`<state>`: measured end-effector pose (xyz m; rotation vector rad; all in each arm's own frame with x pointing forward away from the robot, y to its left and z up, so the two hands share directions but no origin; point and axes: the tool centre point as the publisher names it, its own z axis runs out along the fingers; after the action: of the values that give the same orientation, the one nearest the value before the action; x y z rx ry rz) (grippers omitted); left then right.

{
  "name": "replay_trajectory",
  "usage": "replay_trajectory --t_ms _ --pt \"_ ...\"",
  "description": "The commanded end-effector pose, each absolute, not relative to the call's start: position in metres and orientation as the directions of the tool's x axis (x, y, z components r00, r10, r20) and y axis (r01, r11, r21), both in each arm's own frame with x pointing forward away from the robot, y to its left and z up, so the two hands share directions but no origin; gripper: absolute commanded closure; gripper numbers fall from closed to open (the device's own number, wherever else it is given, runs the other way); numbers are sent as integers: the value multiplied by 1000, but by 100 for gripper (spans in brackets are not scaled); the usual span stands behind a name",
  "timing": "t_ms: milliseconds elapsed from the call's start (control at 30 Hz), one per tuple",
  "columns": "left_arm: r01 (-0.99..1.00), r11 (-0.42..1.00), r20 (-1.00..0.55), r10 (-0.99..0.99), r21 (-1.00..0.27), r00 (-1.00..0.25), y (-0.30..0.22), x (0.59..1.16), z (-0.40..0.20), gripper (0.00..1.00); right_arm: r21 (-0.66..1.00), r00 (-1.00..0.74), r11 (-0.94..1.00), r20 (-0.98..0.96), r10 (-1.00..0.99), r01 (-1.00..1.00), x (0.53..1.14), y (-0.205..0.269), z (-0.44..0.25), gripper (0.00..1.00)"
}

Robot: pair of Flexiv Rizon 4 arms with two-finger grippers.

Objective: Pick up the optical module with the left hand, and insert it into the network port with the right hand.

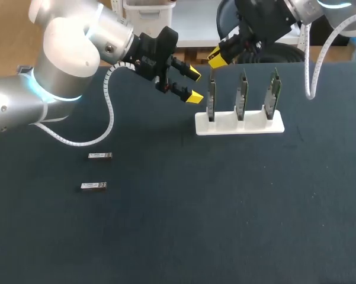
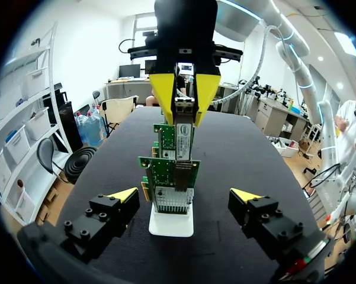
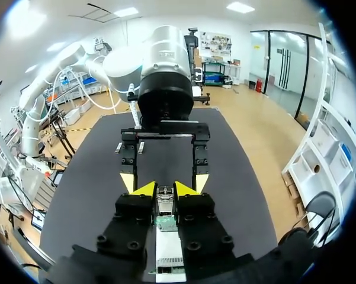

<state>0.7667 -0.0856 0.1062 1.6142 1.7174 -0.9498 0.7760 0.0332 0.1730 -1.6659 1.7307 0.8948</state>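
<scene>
Metal module (image 2: 184,111) sat pinched between the right gripper's (image 3: 164,189) yellow tips, at the top of the leftmost card (image 1: 211,97) in a white rack (image 1: 239,124). The left gripper (image 1: 194,85) hung beside the rack, fingers spread and holding nothing. Two spares (image 1: 99,155) (image 1: 93,186) lay well apart from it on the dark table (image 1: 225,207).

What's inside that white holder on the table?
Three green circuit boards stand upright in the white holder. Their lower edges sit sunk in its slots, out of sight. The right claw holds an optical module at one board's top.
</scene>
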Motion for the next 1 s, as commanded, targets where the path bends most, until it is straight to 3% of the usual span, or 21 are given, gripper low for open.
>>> replay_trajectory --t_ms 33,1000 --pt "994 8 -813 576 -104 -90 -86 768 106 0 67 -55 4 -786 -616 -998 772 32 177 100" --pt "994 8 -813 576 -104 -90 -86 768 106 0 87 -64 -7 -778 -625 -996 768 33 168 100"
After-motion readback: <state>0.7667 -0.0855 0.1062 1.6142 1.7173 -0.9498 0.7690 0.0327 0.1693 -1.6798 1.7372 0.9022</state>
